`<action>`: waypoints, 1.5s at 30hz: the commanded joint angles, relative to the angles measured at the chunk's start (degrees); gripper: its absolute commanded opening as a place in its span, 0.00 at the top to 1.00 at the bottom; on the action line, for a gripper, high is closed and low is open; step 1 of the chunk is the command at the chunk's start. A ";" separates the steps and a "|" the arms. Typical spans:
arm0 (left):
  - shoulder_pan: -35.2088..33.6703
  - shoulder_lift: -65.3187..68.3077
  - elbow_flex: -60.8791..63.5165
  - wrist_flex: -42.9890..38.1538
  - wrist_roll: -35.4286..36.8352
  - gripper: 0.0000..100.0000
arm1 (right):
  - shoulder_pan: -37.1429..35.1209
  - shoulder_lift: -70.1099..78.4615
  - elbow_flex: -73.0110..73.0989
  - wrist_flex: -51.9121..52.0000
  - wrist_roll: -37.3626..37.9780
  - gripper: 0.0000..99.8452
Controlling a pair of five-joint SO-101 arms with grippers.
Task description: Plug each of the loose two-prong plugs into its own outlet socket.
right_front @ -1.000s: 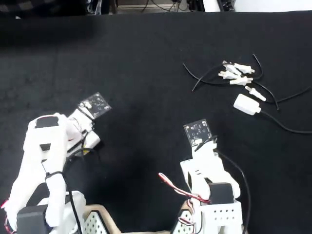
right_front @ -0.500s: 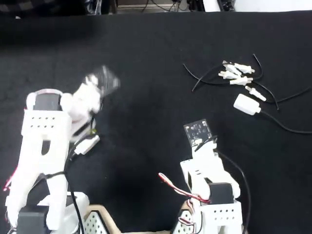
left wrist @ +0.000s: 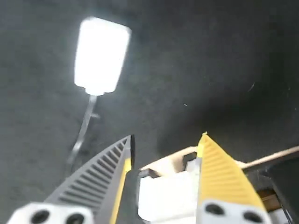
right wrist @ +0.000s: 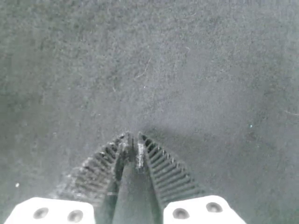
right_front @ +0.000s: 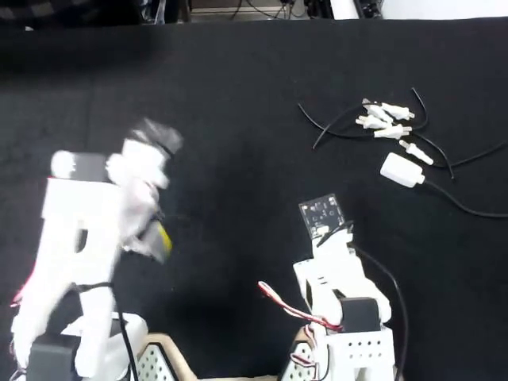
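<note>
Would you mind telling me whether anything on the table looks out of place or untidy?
The two-prong plugs lie in a tangled heap with their black cords beside the white outlet block; nothing looks damaged.

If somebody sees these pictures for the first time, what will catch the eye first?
The tangle of white plugs and black wires at the far right stands out on the black table. Next, a bright white block on a cable lies before the open left gripper.
</note>
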 commanded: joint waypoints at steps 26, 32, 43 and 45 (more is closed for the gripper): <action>16.75 -60.92 54.46 -32.53 4.84 0.80 | 30.51 17.54 -11.03 -39.03 26.73 0.76; 13.93 -72.26 56.57 -27.08 2.02 0.80 | 33.05 40.13 -26.68 -42.29 24.88 0.76; 13.93 -76.57 57.80 -24.53 1.85 0.80 | 38.33 92.26 -67.12 -40.62 36.04 0.76; 13.93 -76.57 57.89 -24.62 1.85 0.80 | 39.56 100.00 -75.38 -38.59 38.51 0.76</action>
